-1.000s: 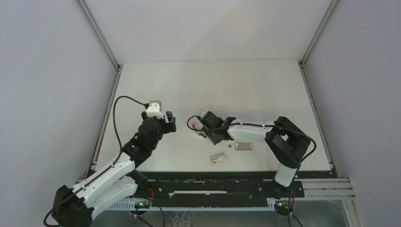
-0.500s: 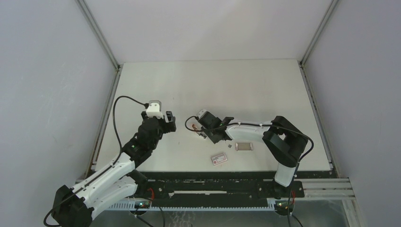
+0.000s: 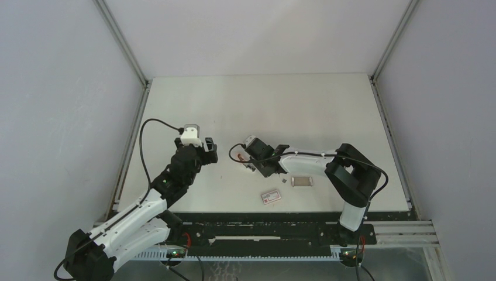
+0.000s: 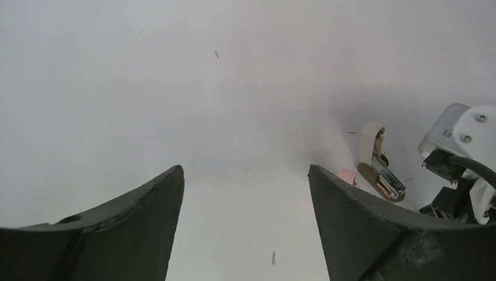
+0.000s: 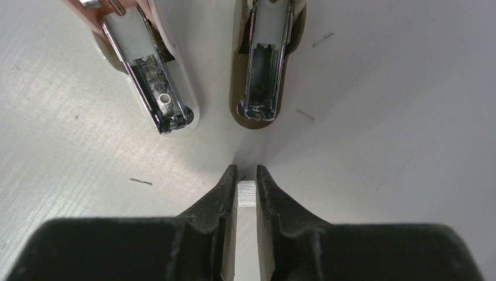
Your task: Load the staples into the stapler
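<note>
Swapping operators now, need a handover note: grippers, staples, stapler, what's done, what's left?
Left gripper: open, empty, above the table.
Right gripper: shut on the staples, tips just short of the staplers.
Staplers: two side by side, both open with their tops swung up.
Done: staples picked up, staplers opened.
Left: seat the staples in the channel, close the stapler.

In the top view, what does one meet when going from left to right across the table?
The left gripper → staplers → white-and-red labelled box → silvery-grey staples block.
</note>
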